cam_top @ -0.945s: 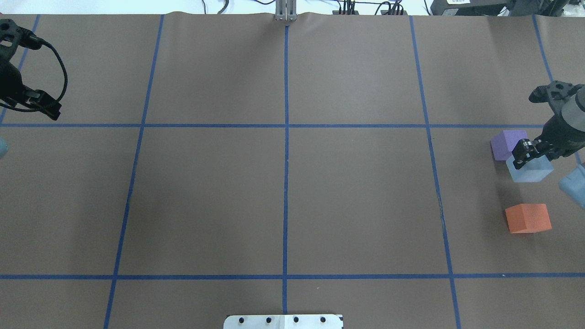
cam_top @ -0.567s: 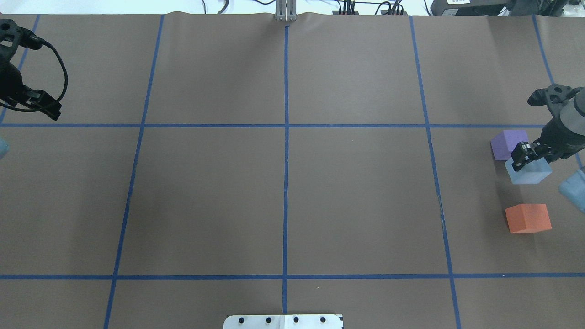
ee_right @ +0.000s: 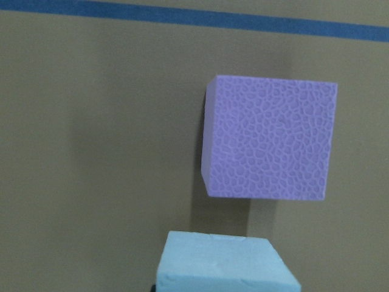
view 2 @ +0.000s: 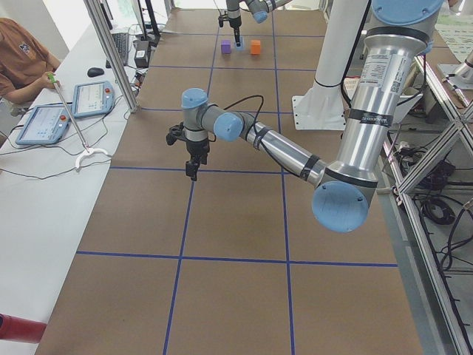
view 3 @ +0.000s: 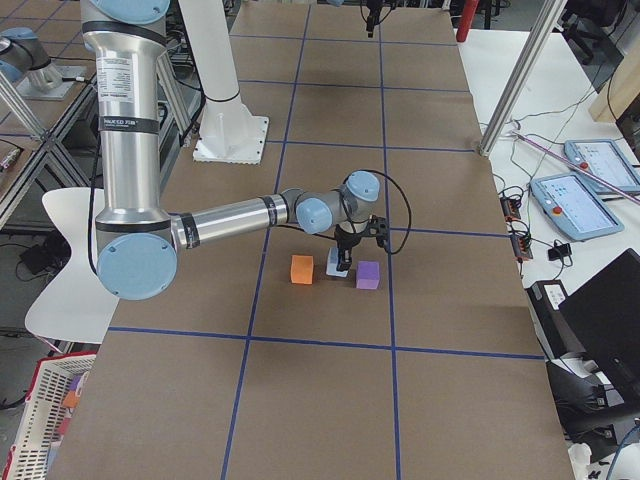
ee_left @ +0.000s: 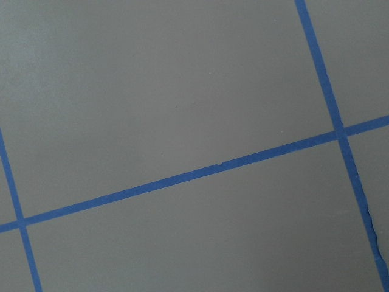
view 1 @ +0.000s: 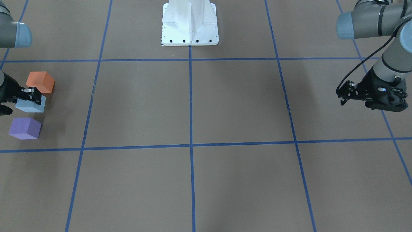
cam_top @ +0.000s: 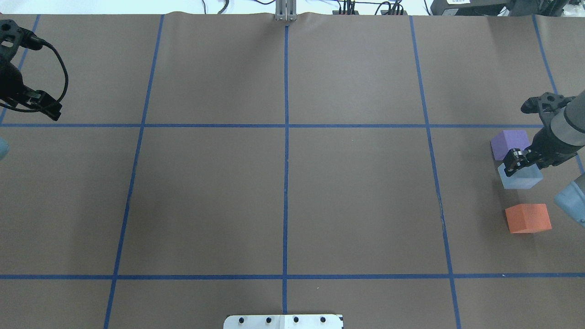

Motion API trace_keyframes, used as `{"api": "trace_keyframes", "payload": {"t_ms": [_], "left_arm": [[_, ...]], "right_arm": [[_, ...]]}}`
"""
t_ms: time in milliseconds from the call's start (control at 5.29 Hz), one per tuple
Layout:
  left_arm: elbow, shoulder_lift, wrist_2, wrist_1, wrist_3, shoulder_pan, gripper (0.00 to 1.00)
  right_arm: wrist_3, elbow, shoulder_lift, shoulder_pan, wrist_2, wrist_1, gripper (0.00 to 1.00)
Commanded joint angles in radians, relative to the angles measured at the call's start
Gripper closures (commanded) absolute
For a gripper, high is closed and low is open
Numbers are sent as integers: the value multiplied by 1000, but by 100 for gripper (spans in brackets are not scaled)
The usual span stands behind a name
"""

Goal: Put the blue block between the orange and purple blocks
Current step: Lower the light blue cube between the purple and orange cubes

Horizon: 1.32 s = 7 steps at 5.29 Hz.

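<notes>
A pale blue block (cam_top: 523, 178) sits between the purple block (cam_top: 508, 142) and the orange block (cam_top: 528, 218) at the table's right end. My right gripper (cam_top: 511, 165) is shut on the blue block from above. The front-facing view shows the same row: orange (view 1: 40, 82), blue (view 1: 29, 106), purple (view 1: 25, 128), with the right gripper (view 1: 32, 96) on the blue one. In the right wrist view the blue block (ee_right: 222, 264) is at the bottom edge and the purple block (ee_right: 270, 145) lies just beyond it. My left gripper (cam_top: 54, 113) hangs open and empty at the far left.
The robot's white base plate (cam_top: 283, 321) is at the table's near edge. Blue tape lines (cam_top: 286, 183) divide the brown table into squares. An operator (view 2: 22, 63) with tablets sits at a side desk in the exterior left view.
My right gripper has carried the blue block a little leftward and nearer to the orange block. The left arm has hardly moved.
</notes>
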Motion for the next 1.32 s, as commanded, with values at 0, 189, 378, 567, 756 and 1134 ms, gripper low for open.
{"api": "trace_keyframes", "payload": {"t_ms": [0, 189, 378, 567, 756, 1134], "left_arm": [[0, 0, 0, 0, 0, 0, 0], [-2, 0, 0, 0, 0, 0, 0], [-2, 0, 0, 0, 0, 0, 0], [-2, 0, 0, 0, 0, 0, 0], [-2, 0, 0, 0, 0, 0, 0], [-2, 0, 0, 0, 0, 0, 0]], "right_arm": [[0, -20, 5, -1, 2, 0, 100], [0, -26, 5, -3, 2, 0, 100], [0, -33, 7, -3, 0, 0, 100], [0, -44, 14, -6, 0, 0, 100], [0, -47, 16, -10, 2, 0, 100], [-3, -55, 17, -15, 0, 2, 74]]}}
